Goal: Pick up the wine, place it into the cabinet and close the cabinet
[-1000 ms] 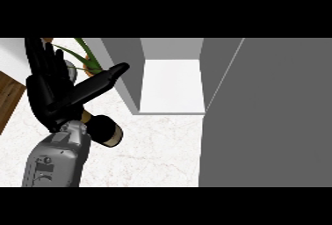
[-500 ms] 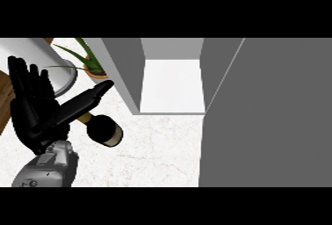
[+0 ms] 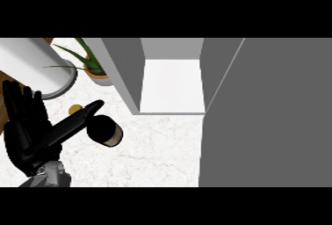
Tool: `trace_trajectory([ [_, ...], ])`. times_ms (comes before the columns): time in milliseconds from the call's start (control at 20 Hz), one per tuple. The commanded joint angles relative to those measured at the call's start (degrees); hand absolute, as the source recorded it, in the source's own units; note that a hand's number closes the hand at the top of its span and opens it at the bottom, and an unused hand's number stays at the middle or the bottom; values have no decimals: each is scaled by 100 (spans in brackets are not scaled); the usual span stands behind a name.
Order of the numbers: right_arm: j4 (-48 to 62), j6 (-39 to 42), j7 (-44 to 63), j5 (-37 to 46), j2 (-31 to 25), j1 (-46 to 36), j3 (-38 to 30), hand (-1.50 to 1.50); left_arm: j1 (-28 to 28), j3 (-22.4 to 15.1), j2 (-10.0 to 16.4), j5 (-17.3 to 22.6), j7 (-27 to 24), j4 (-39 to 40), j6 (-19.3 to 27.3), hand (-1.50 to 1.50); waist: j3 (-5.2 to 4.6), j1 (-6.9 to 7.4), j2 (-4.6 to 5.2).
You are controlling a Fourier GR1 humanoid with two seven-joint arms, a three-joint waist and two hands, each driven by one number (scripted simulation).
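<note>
The wine bottle [image 3: 105, 131] stands on the white marble counter [image 3: 156, 149], seen from above as a dark round body with a tan side. My left hand [image 3: 29, 132] is at the view's left, open, with its fingers straight and pointing up. Its thumb [image 3: 74, 123] stretches right, along the bottle's left edge; I cannot tell whether it touches. The cabinet [image 3: 172, 85] is open just right of and beyond the bottle, showing a white inner floor. Its grey door [image 3: 269, 114] fills the right side. My right hand does not show.
A tall white cylinder [image 3: 35, 61] stands at the far left on the white marble counter. A potted green plant [image 3: 92, 68] sits against the cabinet's left wall [image 3: 123, 70]. The bottle's tan top shows behind the thumb.
My left hand has drawn back left and down, uncovering the white cylinder. The bottle and the cabinet door have not moved.
</note>
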Motion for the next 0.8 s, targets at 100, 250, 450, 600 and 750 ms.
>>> trace_trajectory([
  [100, -216, -3, -100, 280, 273, 369, 385, -150, 657, 123, -47, 618, -646, 90, -244, -150, -1, 1, -1],
  [250, -345, 168, -319, 204, 281, 572, 418, -150, 483, 252, -75, 759, -971, 500, -224, -150, 0, -13, 0],
  [450, 184, 165, -347, 381, 190, 50, 278, -150, 952, 214, -75, 1308, -1717, 803, -291, -150, -3, 8, 4],
  [600, -117, 25, 398, -355, -71, -318, -330, -150, 1255, 386, -8, 1473, -1655, 554, -735, -150, -1, 15, 2],
  [750, -221, 178, -225, 247, 313, 361, 457, -150, 604, 465, -75, 1330, -1713, 1268, -502, -150, 0, -19, 2],
])
